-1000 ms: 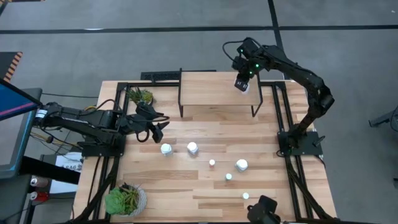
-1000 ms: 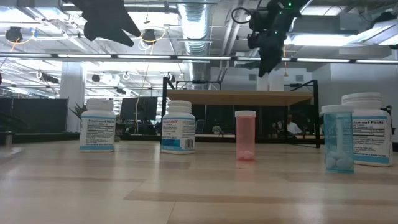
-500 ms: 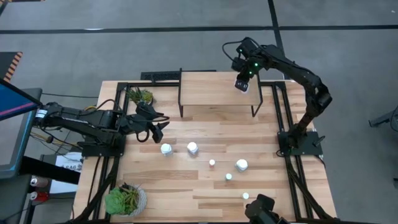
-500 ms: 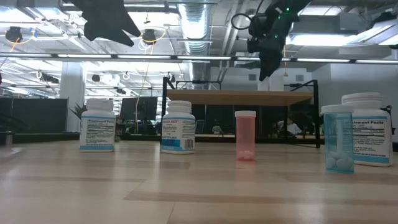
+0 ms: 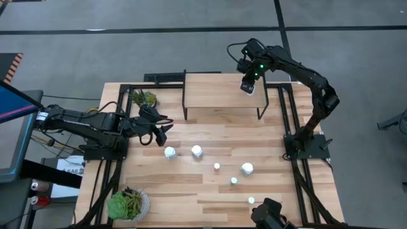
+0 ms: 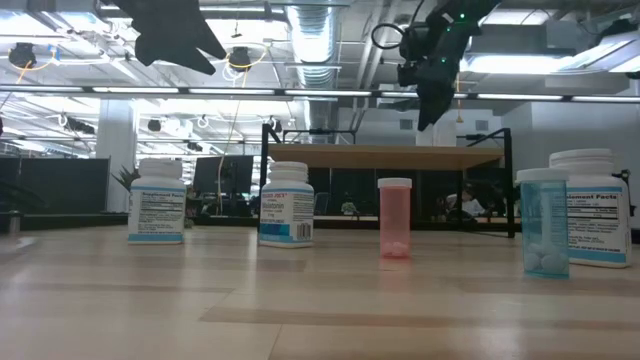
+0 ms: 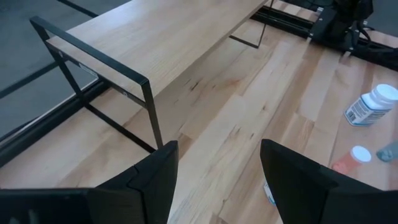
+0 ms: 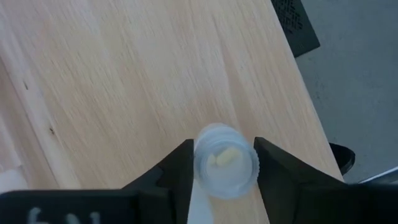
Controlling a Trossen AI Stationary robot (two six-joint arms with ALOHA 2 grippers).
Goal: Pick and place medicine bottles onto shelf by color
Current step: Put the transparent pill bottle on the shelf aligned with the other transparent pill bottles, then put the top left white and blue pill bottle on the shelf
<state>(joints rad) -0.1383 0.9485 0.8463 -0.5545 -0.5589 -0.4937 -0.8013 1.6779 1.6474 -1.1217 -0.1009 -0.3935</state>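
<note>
We had our right gripper [image 8: 221, 163] over the shelf's [image 5: 216, 89] right end, jaws flanking a pale-blue bottle [image 8: 224, 168], grip uncertain, while six bottles [image 5: 196, 151] waited on the table [image 5: 191, 191] and the left gripper [image 5: 160, 131] idled half-open.

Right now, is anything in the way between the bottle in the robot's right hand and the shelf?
Nothing visible. The right hand has a pale bottle between its fingers, right above bare wood at the shelf's right end.
</note>
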